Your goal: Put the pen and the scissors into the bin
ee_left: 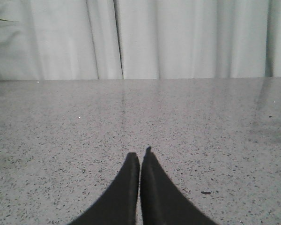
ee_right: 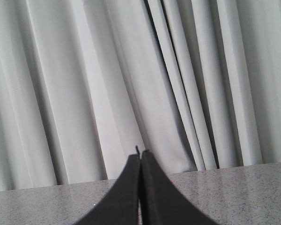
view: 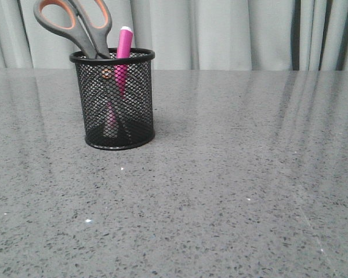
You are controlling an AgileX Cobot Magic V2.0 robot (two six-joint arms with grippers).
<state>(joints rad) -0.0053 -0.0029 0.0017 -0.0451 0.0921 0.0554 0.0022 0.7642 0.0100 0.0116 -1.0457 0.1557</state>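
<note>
The bin point(view: 112, 99) stood upright on the grey speckled tabletop point(view: 232, 191), well toward my left side and about midway back in front of the pale curtain point(view: 232, 32). Both things I was meant to stow were inside it. The scissors point(view: 81, 29) sat blades down, their grey handles with the orange lining leaning out over the rim toward the left, and their orange pivot showed through the mesh just below the rim. The pen point(view: 122, 55) stood just beside them, its magenta body poking above the rim and slanting downward inside the cup. I judged they leaned that way because each was longer than the cup was deep, so the rim propped them up rather than letting them lie flat. By that reckoning the task looked finished. My left pincer point(ee_left: 140, 157) was closed, its dark fingers pressed together with nothing between them, low over bare tabletop. My right pincer point(ee_right: 140, 154) was likewise shut and empty, raised enough that its camera faced mostly curtain. Neither pincer appeared in the front view, so I took both arms to be drawn back from the bin, which made sense with nothing left to carry.
</note>
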